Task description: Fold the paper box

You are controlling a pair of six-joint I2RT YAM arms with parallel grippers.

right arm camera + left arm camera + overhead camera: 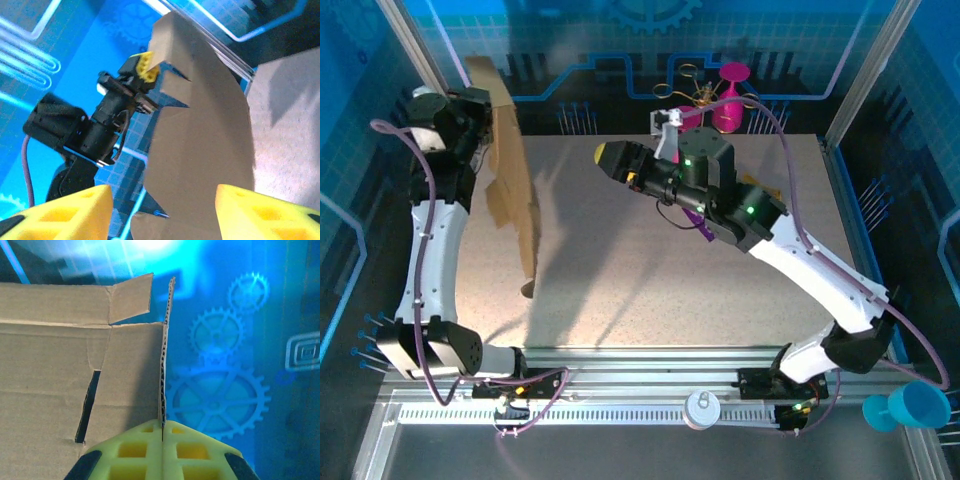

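Operator: Start on the left. What's my left gripper doing?

Spotter: Your left gripper (162, 432) is clenched on the paper box (510, 175), up at the far left of the table (650, 300). On its wrist camera the yellow fingers (140, 462) are pressed together, with the sheet's corrugated edge pinched between them.

Operator: And how does the box sit?

Spotter: It's a flat brown cut-out standing on edge, roughly upright, running from the back of the table toward you. The top end is up by your gripper. The lowest corner hangs close over the tabletop, and I can't tell whether it touches. The left wrist camera shows you flaps, creases and a slot cut in the face.

Operator: Moving right?

Spotter: Your right gripper (610, 158) is mid-table, pointing left at the sheet with a gap between them. Its jaws stand apart, gripping nothing. On its wrist camera the box shows beyond the two yellow fingers (70, 215), with your left gripper biting the sheet's upper edge.

Operator: Further right?

Spotter: A pink goblet (732, 85) stands at the back edge, right of centre. A blue cup (910, 408) sits beyond the near right corner.
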